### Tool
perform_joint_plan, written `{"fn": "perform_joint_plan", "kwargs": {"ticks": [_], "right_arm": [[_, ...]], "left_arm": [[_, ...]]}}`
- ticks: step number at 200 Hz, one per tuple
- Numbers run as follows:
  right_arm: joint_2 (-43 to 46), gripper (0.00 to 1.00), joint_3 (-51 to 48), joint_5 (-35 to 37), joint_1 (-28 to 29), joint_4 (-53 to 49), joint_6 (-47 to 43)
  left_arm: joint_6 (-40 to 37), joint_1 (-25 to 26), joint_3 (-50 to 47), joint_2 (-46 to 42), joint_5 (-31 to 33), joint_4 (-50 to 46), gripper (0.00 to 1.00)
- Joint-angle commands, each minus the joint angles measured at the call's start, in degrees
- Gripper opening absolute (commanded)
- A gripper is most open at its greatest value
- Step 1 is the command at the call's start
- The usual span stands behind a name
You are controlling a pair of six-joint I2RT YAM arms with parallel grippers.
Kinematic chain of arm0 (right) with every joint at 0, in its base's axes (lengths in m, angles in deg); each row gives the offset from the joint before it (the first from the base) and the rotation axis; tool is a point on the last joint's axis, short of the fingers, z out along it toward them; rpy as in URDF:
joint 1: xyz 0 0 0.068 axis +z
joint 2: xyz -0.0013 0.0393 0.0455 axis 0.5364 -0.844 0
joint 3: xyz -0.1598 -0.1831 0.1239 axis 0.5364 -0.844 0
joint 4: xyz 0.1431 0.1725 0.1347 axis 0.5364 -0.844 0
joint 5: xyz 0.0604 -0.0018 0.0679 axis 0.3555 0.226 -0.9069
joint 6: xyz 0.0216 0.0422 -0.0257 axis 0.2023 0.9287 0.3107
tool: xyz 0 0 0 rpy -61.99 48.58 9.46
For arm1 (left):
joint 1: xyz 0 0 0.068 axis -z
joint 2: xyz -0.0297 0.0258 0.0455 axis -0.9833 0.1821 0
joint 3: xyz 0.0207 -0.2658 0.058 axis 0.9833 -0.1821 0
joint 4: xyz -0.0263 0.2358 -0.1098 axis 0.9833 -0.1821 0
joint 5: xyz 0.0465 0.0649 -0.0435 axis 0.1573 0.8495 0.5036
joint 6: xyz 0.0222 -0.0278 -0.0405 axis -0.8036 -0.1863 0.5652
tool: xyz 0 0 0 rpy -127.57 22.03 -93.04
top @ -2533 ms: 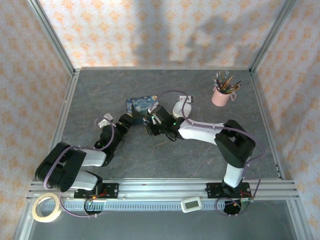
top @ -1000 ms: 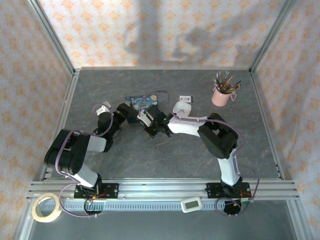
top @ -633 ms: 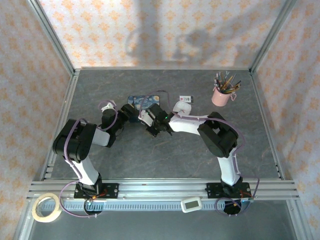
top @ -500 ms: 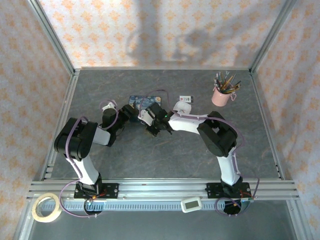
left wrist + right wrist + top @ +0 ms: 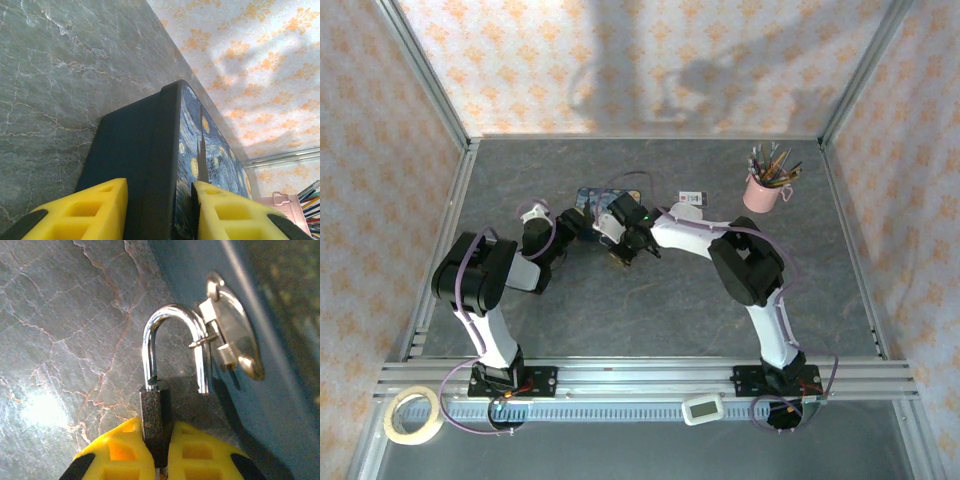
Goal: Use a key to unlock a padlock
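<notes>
clamps the padlock (image 5: 156,407) by its dark body with the right tool (image 5: 159,445), yellow pads (image 5: 117,450) shut tight on both sides, likely to keep the little lock from swinging. squeezes the blue tin (image 5: 132,150) by its edge with the left tool (image 5: 159,205), one pad on the dark side and one on the painted lid, likely to stop the tin from sliding on the table (image 5: 45,90) during any tug on the lock. hangs the lock at the front of the tin, silver loop (image 5: 170,325) hooked through the shiny clasp (image 5: 227,340) there. sends one leg of the loop down into the body and ends the other leg in the air, just beside the body, so looks unlocked already, though only a guess from this angle. cannot make out the key: maybe stuck in the bottom of the body, down between the pads and past the lower edge of the right wrist view. from above, shows both tools close together at the tin near the middle of the table, too small and dark there to tell lock from fingers. far off to the right, a pink cup (image 5: 758,195) of pens.
</notes>
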Motion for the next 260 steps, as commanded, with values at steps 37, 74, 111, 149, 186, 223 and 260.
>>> {"fn": "perform_joint_plan", "kwargs": {"ticks": [37,74,111,149,186,223,260], "right_arm": [[-1.4,0.00,4.3,1.1,0.0,2.4,8.7],[1.2,0.00,0.4,0.5,0.0,5.7,10.0],[1.2,0.00,1.1,-2.1,0.0,4.2,12.6],[0.9,0.00,0.5,-5.3,-0.1,5.7,15.9],[0.5,0.00,1.8,-8.7,-0.4,5.2,17.6],[0.4,0.00,1.4,-9.7,-0.7,5.4,18.8],[0.4,0.00,0.8,-10.3,-0.8,6.1,19.5]], "left_arm": [[2.7,4.2,-1.8,0.3,-6.0,3.7,0.35],[2.9,3.2,-1.8,-1.3,-6.6,1.4,0.51],[2.0,0.6,-3.0,-9.1,-7.5,-5.2,0.62],[0.9,0.5,-4.9,-16.2,-6.0,-12.6,0.61],[5.9,3.7,-9.7,-15.7,-3.6,-5.3,0.47],[11.0,8.2,-9.9,-8.9,-0.2,4.3,0.37],[13.9,9.8,-8.3,-1.9,1.3,10.7,0.31]]}}
